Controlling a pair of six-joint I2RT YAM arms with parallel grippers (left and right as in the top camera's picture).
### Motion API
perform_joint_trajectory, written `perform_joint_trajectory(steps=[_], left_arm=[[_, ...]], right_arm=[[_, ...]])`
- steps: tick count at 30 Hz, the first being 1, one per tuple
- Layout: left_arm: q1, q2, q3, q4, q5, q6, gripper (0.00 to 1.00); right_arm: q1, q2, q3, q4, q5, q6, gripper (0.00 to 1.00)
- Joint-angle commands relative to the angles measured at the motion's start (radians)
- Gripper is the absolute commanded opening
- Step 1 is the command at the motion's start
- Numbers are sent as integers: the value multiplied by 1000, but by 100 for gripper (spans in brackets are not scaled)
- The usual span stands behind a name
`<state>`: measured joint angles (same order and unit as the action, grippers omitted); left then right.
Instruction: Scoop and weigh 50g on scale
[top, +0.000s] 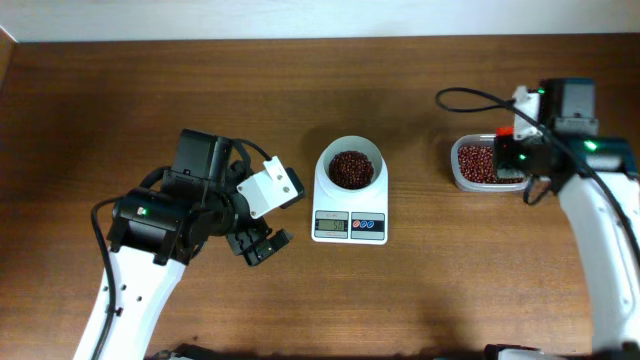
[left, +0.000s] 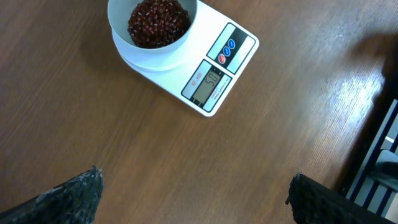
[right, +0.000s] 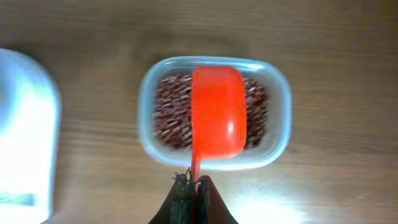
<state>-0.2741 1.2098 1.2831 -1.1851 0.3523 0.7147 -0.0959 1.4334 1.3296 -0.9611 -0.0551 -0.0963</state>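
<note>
Sitting at the middle of the tabletop (top: 420, 300), the scale (top: 349, 222) is seen carrying a round white bowl (top: 350, 143) filled with dark red beans (top: 350, 168); off to its right, well apart, a clear plastic tub (right: 146, 112) is part-filled with more red beans (top: 472, 163); a red scoop (right: 217, 112) is held just above that tub, and whether anything lies in it cannot be told from the blurred right wrist view; the scale's long axis is laid from far edge to near edge, bowl at the far end, display and two blue buttons at the near end, facing the robot; a reading that looks like 50 is shown in the left wrist view; the left jaws are spread wide and empty, their fingertips (left: 68, 196) hung over bare wood just left of the scale's near end, near it but not touching; the right jaws are clenched on the scoop's thin handle, over the tub and well clear of the scale.
</note>
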Motion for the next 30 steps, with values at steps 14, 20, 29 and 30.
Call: perform_joint_trajectory(steps=[14,20,29,30], left_arm=[[5,-9,14,1,14,13,99],[5,-9,14,1,14,13,99],[5,-9,14,1,15,13,99],[5,-9,14,1,14,13,99]], right_arm=[[-166,-53,-181,-296,-510,75,4],[-166,-53,-386,-90,-510,303,4],[-166,-53,-619,163,-521,464,4],[-166,-53,-634,187,-522,478,4]])
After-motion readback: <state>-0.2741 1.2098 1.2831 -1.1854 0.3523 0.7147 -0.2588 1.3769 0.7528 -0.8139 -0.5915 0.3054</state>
